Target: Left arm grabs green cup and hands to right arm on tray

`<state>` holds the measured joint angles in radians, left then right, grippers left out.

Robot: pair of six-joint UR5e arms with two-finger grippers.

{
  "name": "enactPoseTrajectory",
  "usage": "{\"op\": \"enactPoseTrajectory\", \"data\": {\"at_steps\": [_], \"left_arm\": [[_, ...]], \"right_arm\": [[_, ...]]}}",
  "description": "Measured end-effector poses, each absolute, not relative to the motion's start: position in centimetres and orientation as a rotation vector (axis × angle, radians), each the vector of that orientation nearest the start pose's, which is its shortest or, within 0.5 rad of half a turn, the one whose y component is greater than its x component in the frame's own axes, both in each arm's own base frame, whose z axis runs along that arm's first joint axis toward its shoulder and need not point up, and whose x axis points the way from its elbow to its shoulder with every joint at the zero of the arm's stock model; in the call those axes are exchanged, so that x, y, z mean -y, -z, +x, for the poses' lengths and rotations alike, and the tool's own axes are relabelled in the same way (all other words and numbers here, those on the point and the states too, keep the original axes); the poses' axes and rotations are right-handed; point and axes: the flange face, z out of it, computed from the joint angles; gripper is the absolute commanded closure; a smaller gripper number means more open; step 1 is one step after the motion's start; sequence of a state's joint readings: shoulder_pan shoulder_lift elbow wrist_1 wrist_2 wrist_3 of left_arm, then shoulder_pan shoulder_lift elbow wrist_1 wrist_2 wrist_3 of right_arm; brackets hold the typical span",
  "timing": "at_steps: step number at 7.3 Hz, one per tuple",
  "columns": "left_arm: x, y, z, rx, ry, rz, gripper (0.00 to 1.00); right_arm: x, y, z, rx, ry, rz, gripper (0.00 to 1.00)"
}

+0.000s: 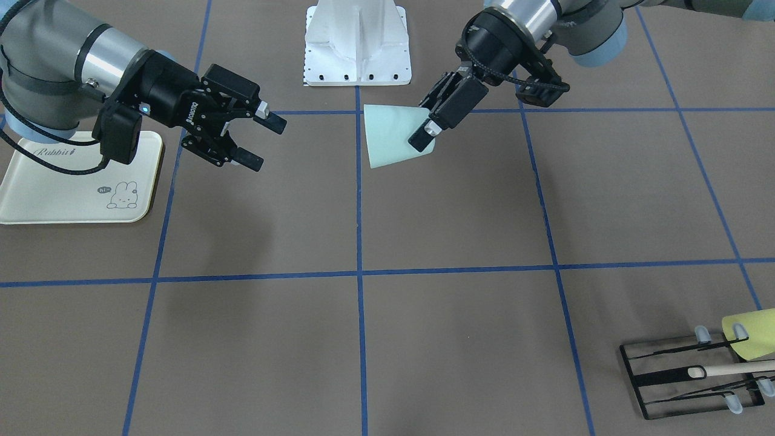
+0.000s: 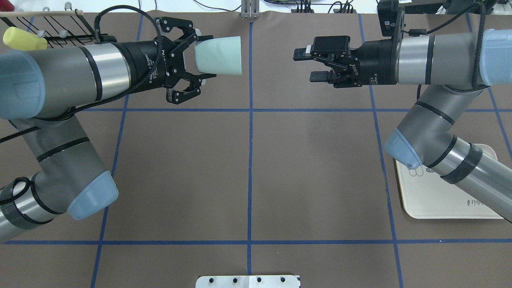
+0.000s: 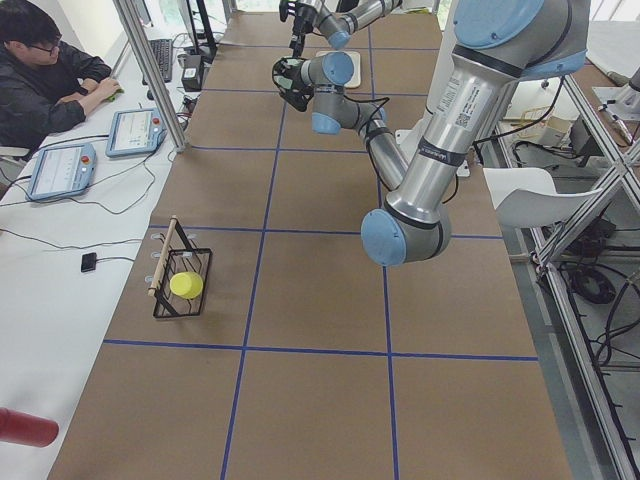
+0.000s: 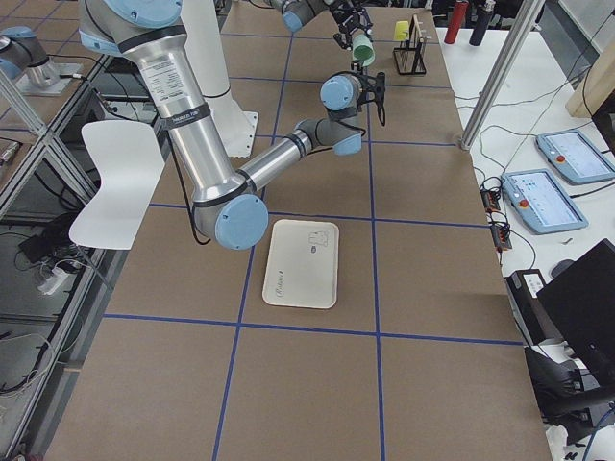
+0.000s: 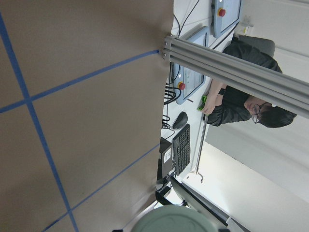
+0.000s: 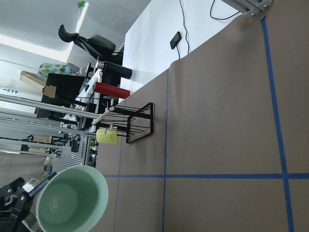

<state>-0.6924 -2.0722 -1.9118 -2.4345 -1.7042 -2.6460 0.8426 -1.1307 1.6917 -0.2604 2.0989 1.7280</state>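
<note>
Over far half of desk [image 2: 248, 180]: left claw [image 2: 199, 58] clamped on base of mint-green cup [image 2: 222, 56], cup aloft on its side, long axis level, mouth aimed at right claw [image 2: 306, 65], which is spread wide, empty, well apart across centre line [image 2: 251, 140]. Rabbit tray [image 2: 424, 200] far right, on desk.

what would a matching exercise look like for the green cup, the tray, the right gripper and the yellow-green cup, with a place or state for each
Things:
1. green cup
2. tray
3. right gripper
4. yellow-green cup

Places or states:
a. open, holding nothing
b. on the black rack
c. lying flat with nothing on it
d. held on its side by the left gripper

Pairs: 1-d, 2-c, 3-a, 4-b
</note>
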Motion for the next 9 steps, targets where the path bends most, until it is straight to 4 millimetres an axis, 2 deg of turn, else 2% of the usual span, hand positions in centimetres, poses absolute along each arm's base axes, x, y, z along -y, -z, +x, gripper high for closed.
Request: {"op": "enactPoseTrajectory", "data": {"at_steps": [4,6,9], "left_arm": [[43.3,-11.2,35.0,-1.808,1.085,-0.557,0.63],[43.2,-10.4,34.9,-1.818,1.087,-0.584,0.63],[43.2,-10.1,35.1,-1.818,1.101,-0.613,0.63]], "right_arm": [[45.8,-21.2,-32.3,1.821,-0.057,0.177,0.02],[44.8,-19.9,-33.0,1.84,-0.016,0.166,0.04],[44.5,-19.1,-33.4,1.851,-0.001,0.168,0.09]]}}
